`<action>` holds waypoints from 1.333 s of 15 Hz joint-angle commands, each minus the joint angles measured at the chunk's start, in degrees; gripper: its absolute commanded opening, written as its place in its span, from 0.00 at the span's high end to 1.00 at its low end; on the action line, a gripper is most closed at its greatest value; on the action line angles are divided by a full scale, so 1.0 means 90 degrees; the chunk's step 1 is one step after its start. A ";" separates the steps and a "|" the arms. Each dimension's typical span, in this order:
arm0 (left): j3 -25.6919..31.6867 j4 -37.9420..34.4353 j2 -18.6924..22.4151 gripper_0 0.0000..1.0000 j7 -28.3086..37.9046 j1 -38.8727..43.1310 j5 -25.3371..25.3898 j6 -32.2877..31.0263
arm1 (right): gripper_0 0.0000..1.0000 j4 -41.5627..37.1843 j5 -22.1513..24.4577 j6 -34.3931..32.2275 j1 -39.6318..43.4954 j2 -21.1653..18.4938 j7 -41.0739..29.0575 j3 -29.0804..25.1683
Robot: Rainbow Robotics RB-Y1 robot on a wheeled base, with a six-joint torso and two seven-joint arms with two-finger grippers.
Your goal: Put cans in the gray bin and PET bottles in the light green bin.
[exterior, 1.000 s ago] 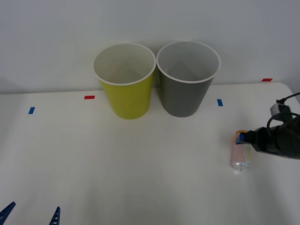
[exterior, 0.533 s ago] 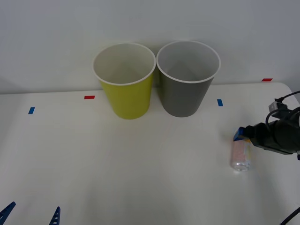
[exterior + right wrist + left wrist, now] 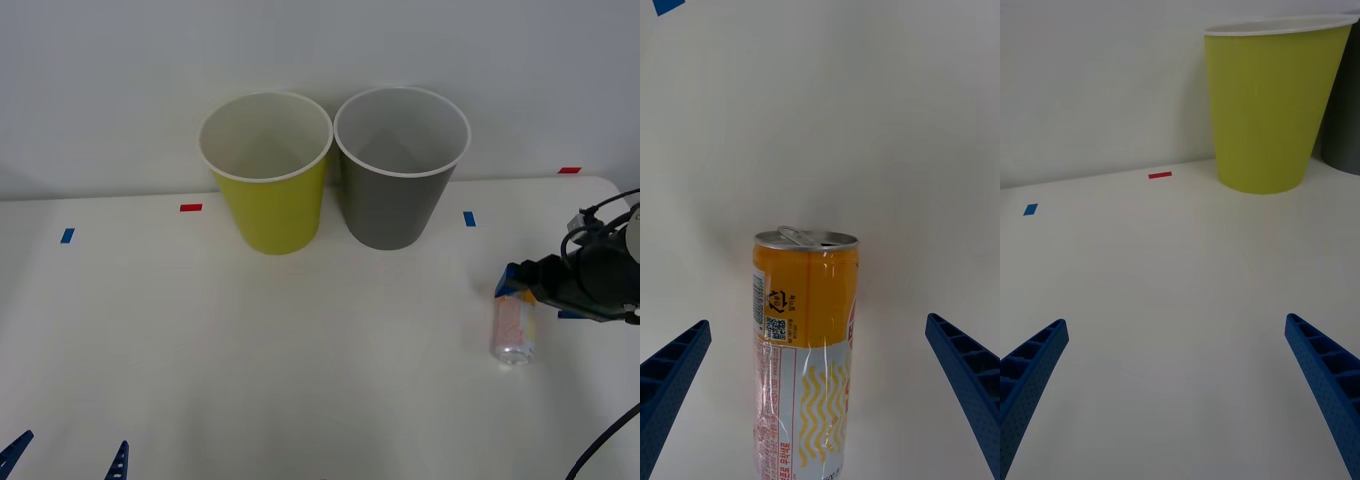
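The slim pale pink can (image 3: 514, 328) lies on its side at the table's right, orange band pointing away from me. My right gripper (image 3: 514, 282) hovers at that orange end, open. In the right wrist view the can (image 3: 806, 352) lies between the two spread fingers (image 3: 670, 382), touching neither. The light green bin (image 3: 266, 172) and the gray bin (image 3: 400, 166) stand upright side by side at the back, well left of the can. My left gripper (image 3: 68, 455) rests open at the front left; its wrist view holds the light green bin (image 3: 1270, 105) and a sliver of the gray bin (image 3: 1345, 112).
Small tape marks dot the table: red (image 3: 190, 207) and blue (image 3: 67, 236) at the left, blue (image 3: 469, 218) and red (image 3: 568, 170) at the right. A white wall stands just behind the bins. The table's right edge runs close past the right arm.
The right gripper has shifted slightly away from me, toward the can's orange end, and the arm has turned a little. The can, both bins and the left arm stayed put.
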 commanded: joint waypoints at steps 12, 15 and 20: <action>0.0000 0.0000 0.0000 0.00 0.0000 0.0000 0.0000 0.0000 | 0.00 0.1614 -0.0040 -0.0009 -0.0843 -0.0101 -0.0097 0.0236; 0.0000 0.0000 0.0000 0.00 0.0000 0.0000 0.0000 0.0000 | 0.00 0.1966 -0.0040 -0.0009 -0.1029 -0.0101 -0.0146 0.0275; 0.0000 0.0000 0.0000 0.00 0.0000 0.0000 0.0000 0.0000 | 0.00 0.1995 -0.0010 -0.0009 -0.1048 -0.0140 -0.0273 0.0343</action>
